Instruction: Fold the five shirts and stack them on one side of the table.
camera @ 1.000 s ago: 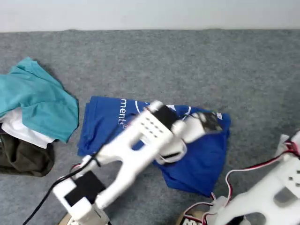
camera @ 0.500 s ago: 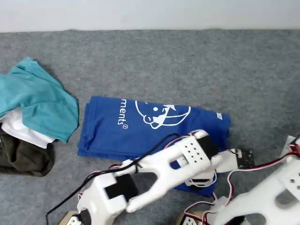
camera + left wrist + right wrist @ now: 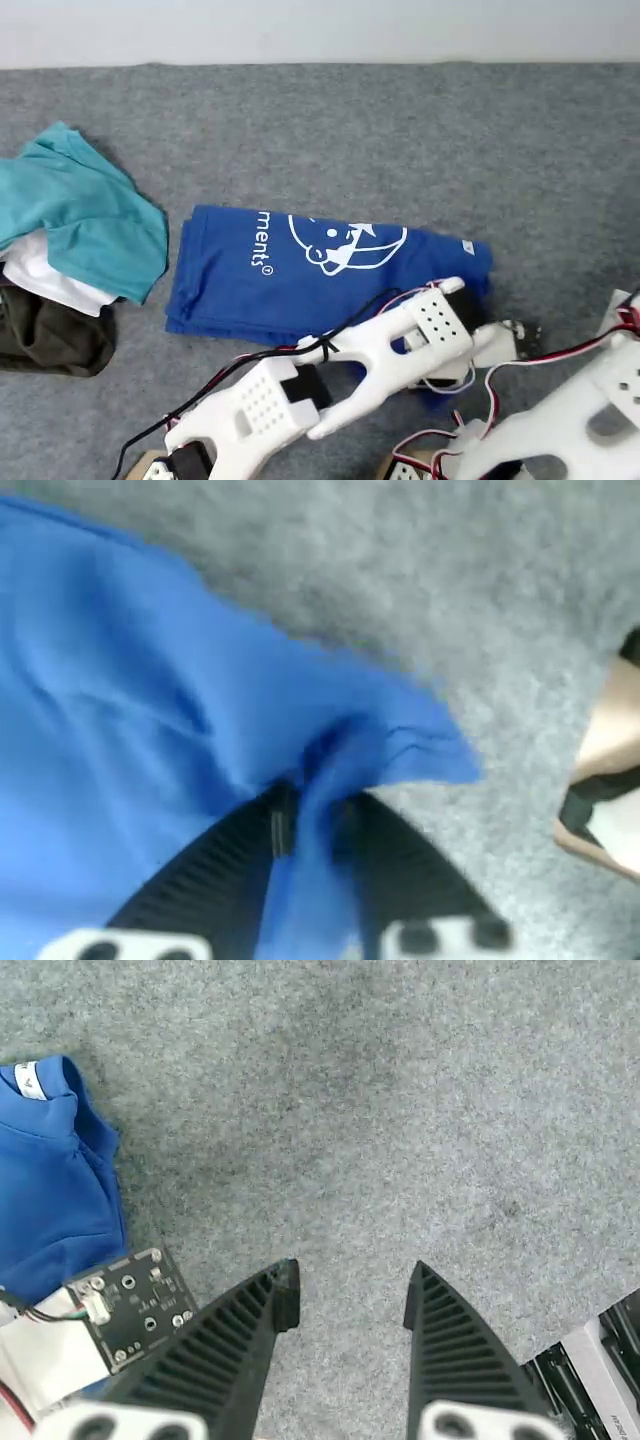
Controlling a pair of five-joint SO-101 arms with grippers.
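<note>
Now the left gripper (image 3: 310,810) is clamped on a bunched corner of the blue shirt (image 3: 290,270), which lies part-folded at centre frame in the high view. Best to lift just clear of the grey table (image 3: 420,130) and carry the corner across, cloth taut. The right gripper (image 3: 348,1295) hangs with jaws apart beside that corner and could crowd the sweep. At far left, a teal shirt (image 3: 90,215), a white shirt (image 3: 45,280) and a dark shirt (image 3: 50,340) wait heaped.

Shirt pile (image 3: 75,235) left on table (image 3: 400,130), folded shirt (image 3: 250,285) right of it.
</note>
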